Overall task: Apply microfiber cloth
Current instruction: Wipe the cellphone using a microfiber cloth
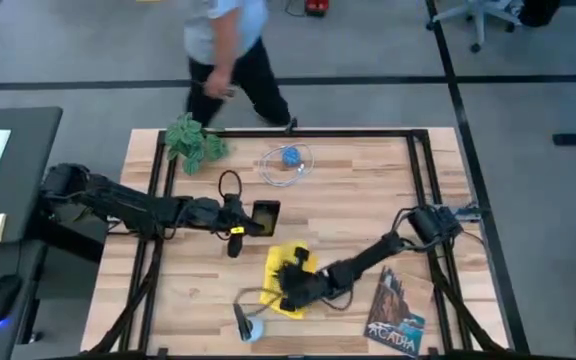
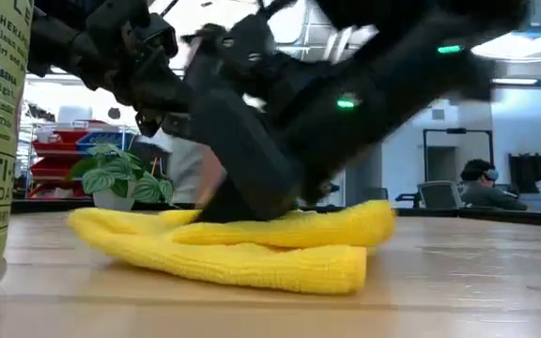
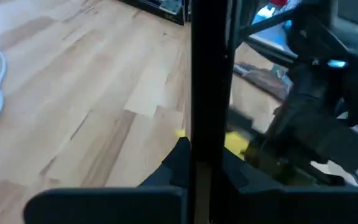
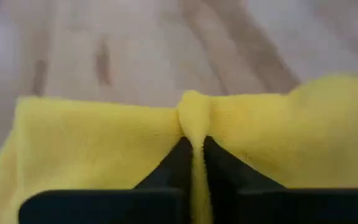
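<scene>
We see the right gripper (image 4: 193,152) pinching a fold of the microfiber cloth (image 1: 286,268) at table centre-front. At its ten o'clock, the left gripper (image 1: 236,238) clamps the black smartphone (image 1: 266,218).

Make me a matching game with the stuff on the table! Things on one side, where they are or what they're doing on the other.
Things:
1. microfiber cloth
2. smartphone
3. plant
4. book

Descriptions:
A. at a far corner of the table
B. pinched by the right gripper
C. near the table's front edge, by the right arm
D. held on edge by the left gripper

Pairs: 1-B, 2-D, 3-A, 4-C
</scene>
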Available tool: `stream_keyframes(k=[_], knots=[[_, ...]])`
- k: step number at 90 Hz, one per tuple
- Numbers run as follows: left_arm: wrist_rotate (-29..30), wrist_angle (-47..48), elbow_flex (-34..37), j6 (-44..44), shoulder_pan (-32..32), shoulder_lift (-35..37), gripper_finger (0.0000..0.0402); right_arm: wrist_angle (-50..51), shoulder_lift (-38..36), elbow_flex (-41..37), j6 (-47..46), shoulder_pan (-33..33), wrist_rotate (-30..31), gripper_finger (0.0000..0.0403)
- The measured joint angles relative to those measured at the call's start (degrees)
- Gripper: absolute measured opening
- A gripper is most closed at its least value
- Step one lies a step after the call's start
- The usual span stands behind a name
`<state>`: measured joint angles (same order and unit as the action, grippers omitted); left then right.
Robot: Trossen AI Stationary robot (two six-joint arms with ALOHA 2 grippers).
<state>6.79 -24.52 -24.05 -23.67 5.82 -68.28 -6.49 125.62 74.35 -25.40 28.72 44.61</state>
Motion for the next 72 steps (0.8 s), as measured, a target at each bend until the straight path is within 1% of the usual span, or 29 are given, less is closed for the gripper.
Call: stream_keyframes(k=[8, 12, 15, 20, 30, 41, 49, 57, 61, 67, 72], knots=[[0.02, -2.79, 0.02, -1.10, 0.33, -0.27, 0.0003, -1.86, -2.88, 0.19, 0.52, 3.41, 15.09, 0.0004], [0.10, -5.72, 0.01, -1.31, 0.61, -0.71, 0.0003, -3.94, -3.99, 0.38, 2.30, 4.65, 22.06, 0.0003], [0.07, -8.00, -0.07, -1.51, 0.78, -1.22, 0.0003, -5.96, -4.44, 0.46, 4.76, 5.30, 25.59, 0.0003], [0.08, -10.24, -0.09, -1.97, 1.10, -1.81, 0.0003, -9.52, -4.48, 0.44, 10.95, 5.79, 28.86, 0.0002], [0.07, -14.82, -0.07, -2.52, 1.61, -3.85, 0.0002, -14.64, -4.30, 2.40, 23.67, 5.00, 30.16, 0.0002], [0.06, -17.76, -0.07, -3.16, 1.92, -6.00, 0.0002, -15.36, -4.61, 4.93, 31.11, 2.31, 30.61, 0.0001], [0.15, -19.21, -0.04, -3.18, 2.21, -7.18, 0.0002, -14.74, -4.39, 5.77, 33.17, 0.16, 29.76, 0.0001], [0.19, -19.98, -0.04, -3.18, 2.25, -7.40, 0.0002, -14.31, -4.50, 6.02, 33.30, -1.68, 27.52, 0.0000], [0.49, -19.85, -0.04, -3.16, 2.22, -7.37, 0.0004, -12.81, -4.52, 6.05, 33.34, -2.21, 27.35, 0.0000], [0.76, -19.45, -0.02, -3.16, 2.19, -7.11, 0.0005, -9.32, -4.52, 6.05, 32.96, -2.24, 28.19, 0.0000], [0.56, -19.65, 0.00, -3.16, 2.19, -6.81, 0.0006, -7.38, -4.50, 6.03, 31.62, -1.67, 31.06, 0.0000]])
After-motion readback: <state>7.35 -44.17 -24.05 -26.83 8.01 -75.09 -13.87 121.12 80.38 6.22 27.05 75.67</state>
